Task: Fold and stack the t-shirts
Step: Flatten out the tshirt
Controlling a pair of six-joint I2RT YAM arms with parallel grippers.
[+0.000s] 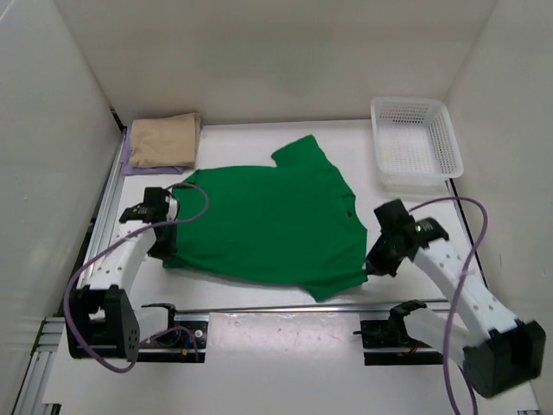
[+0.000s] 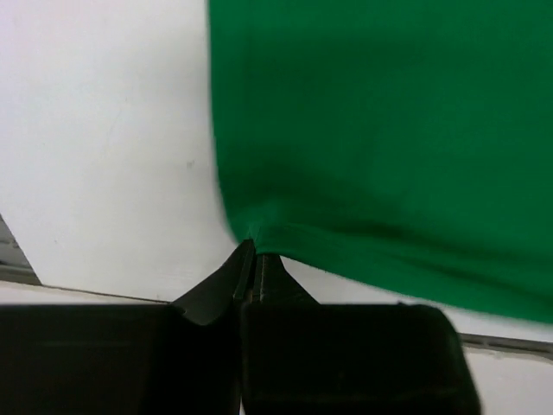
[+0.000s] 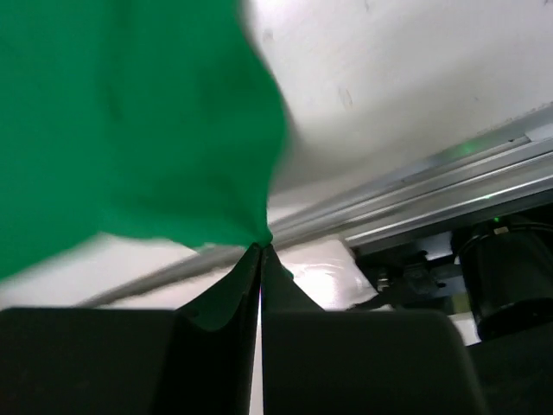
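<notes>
1. Green t-shirt (image 1: 259,225) lies spread flat mid-counter (image 1: 285,346).
2. White mesh basket (image 1: 413,177) sits far right, apart.
3. Folded tan t-shirt (image 1: 162,140) rests on the lavender t-shirt (image 1: 127,160), far left.
4. Left tool (image 2: 253,255) pinches the green cloth's left edge, and right tool (image 3: 259,251) clamps its right edge.

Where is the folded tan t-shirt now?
In the top view, the tan t-shirt lies folded at the far left of the table, on a lavender cloth, just beyond the spread green t-shirt.

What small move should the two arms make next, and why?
The left gripper and the right gripper are each shut on an edge of the green shirt, which lies flat and unfolded. So probably lift both a little, together, to start a fold.
</notes>
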